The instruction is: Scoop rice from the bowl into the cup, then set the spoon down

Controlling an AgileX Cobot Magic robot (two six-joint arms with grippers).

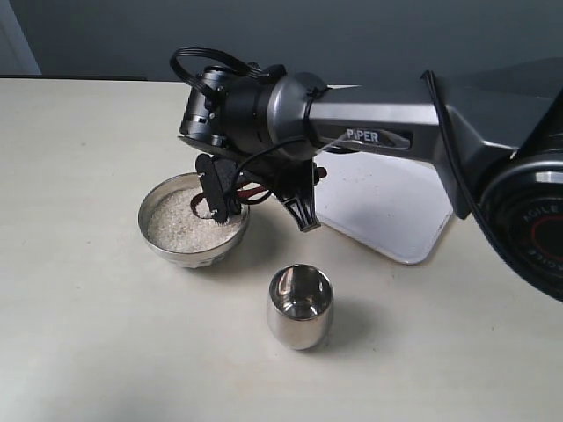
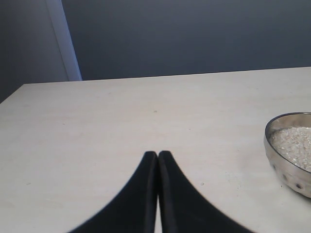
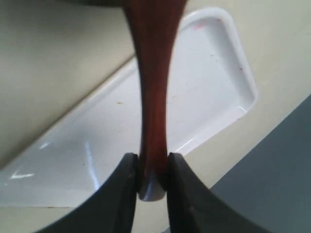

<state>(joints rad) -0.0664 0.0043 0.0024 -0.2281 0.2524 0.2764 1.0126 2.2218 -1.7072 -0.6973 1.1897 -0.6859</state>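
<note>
The silver bowl (image 1: 155,236) sits left of centre and holds pale rice (image 1: 180,224); its rim (image 2: 270,145) and the rice (image 2: 297,143) also show in the left wrist view. The steel cup (image 1: 300,305) stands upright just in front and to the right of it. My right gripper (image 1: 264,200) hangs over the bowl's right edge, shut on the slim end of the reddish-brown spoon (image 3: 153,97), fingers (image 3: 127,179) pinching the handle. Only part of the spoon's handle shows outside; its scoop's reddish rim shows over the rice. My left gripper (image 2: 158,154) is shut and empty above bare table.
A white tray (image 1: 387,211) lies flat behind the cup, under the right arm (image 1: 369,114), and also shows as the tray (image 3: 204,87) behind the spoon handle. The beige table (image 1: 88,334) runs back to a dark wall.
</note>
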